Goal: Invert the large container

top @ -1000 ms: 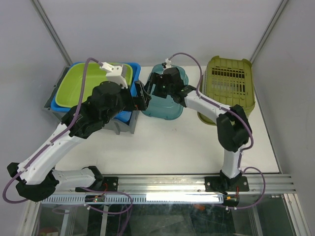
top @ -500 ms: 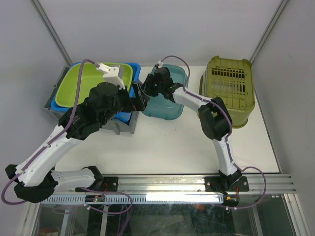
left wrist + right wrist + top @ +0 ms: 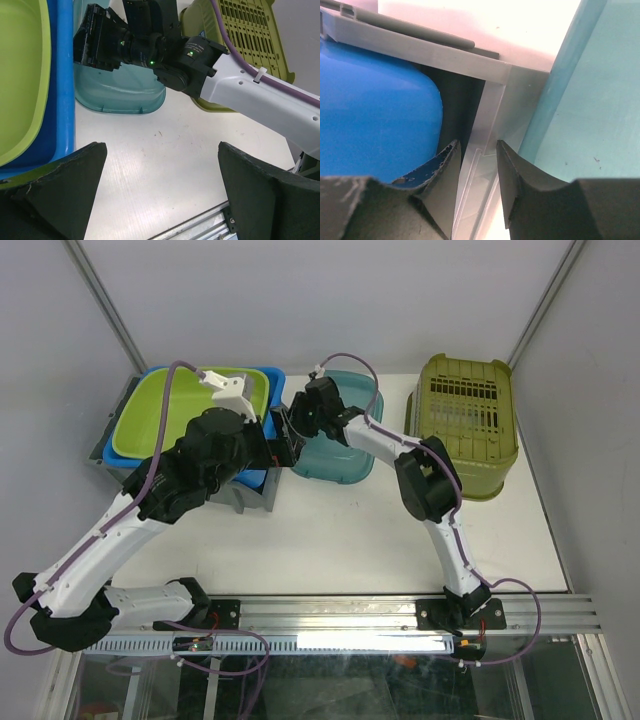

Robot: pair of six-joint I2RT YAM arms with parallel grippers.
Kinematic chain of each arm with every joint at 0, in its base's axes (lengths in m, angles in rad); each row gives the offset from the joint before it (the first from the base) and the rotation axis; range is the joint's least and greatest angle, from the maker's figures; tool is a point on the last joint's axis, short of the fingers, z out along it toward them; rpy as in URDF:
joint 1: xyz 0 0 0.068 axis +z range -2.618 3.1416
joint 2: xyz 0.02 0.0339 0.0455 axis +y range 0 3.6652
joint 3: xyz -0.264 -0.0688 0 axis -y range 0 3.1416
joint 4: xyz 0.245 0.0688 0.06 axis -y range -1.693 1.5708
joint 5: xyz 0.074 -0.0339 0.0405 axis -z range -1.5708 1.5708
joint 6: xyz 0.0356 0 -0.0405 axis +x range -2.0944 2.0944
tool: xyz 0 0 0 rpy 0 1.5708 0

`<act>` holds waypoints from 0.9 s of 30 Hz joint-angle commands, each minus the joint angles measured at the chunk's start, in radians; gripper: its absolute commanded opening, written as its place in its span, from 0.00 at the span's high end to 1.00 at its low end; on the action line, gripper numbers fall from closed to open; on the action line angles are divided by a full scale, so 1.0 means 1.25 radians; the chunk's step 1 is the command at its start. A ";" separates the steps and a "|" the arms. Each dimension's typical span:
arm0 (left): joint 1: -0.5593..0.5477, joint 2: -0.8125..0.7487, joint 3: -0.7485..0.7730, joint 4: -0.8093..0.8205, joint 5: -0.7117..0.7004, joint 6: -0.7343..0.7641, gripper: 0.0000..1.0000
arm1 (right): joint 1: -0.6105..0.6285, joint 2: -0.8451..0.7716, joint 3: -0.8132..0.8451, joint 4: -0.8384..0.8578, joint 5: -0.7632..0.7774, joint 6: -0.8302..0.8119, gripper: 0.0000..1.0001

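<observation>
I'm seeing the large grey container (image 3: 252, 498) sitting upright at left, blue tub (image 3: 370, 100) inside, so flipping isn't started. My right gripper (image 3: 477, 145) is straddling its rim, pinch unclear; my left gripper (image 3: 161, 150) is hanging wide apart

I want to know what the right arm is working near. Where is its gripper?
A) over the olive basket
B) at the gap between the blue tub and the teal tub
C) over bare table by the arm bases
B: in its wrist view the right gripper has the blue tub on one side and the teal tub on the other.
</observation>
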 commanded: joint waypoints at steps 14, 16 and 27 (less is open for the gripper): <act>0.008 -0.005 -0.006 0.011 0.046 -0.001 0.01 | -0.024 -0.067 -0.074 -0.142 0.198 -0.138 0.61; 0.008 -0.004 -0.006 0.011 0.050 -0.001 0.01 | -0.034 -0.088 -0.093 -0.142 0.209 -0.146 0.61; 0.008 -0.003 0.011 0.010 0.053 0.011 0.01 | -0.009 -0.210 -0.114 -0.131 0.170 -0.181 0.56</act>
